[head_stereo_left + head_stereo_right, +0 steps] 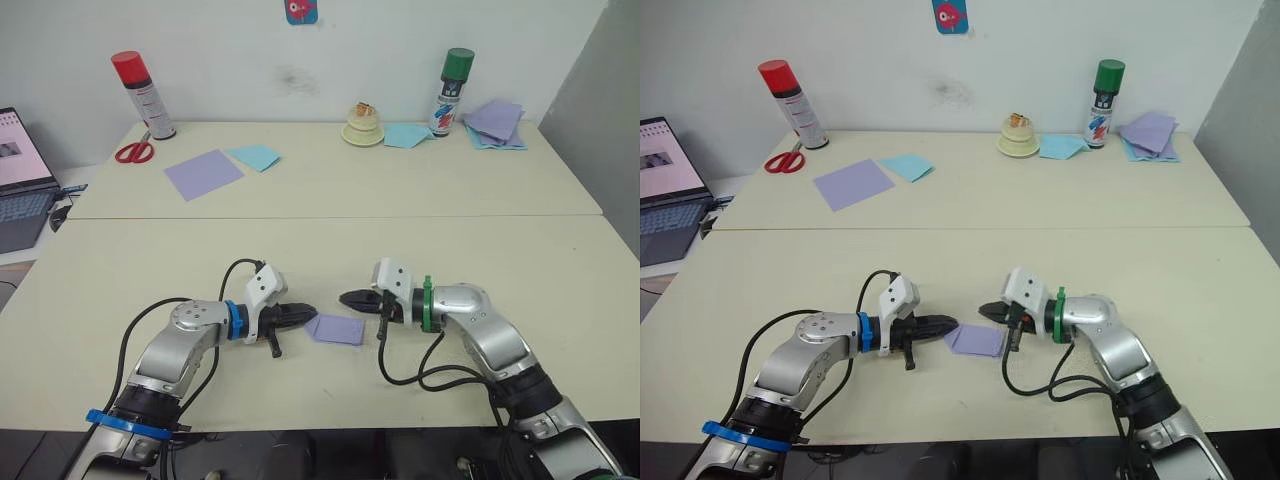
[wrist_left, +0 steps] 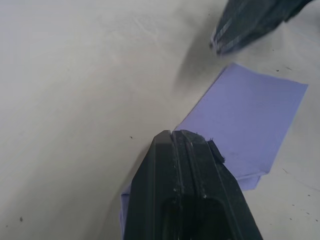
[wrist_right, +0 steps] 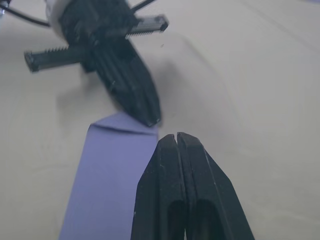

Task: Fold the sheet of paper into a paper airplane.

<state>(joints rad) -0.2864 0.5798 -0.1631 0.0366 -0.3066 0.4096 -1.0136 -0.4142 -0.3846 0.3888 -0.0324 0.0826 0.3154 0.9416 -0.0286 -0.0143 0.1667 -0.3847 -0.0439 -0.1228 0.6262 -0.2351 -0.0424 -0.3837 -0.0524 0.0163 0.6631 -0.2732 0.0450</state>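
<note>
While both closed grippers (image 1: 306, 313) (image 1: 348, 298) flank it, folded paper (image 1: 336, 329) apparently lies flat.

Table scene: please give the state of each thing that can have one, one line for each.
sheet of paper: folded small, lying flat between the claws
left claw: shut, tip at the paper's edge
right claw: shut, tip raised clear of the paper
red-capped spray can: upright, capped
green-capped spray can: upright, capped
scissors: lying flat
laptop: open, screen lit
smooth lavender sheet: flat, unfolded
</note>
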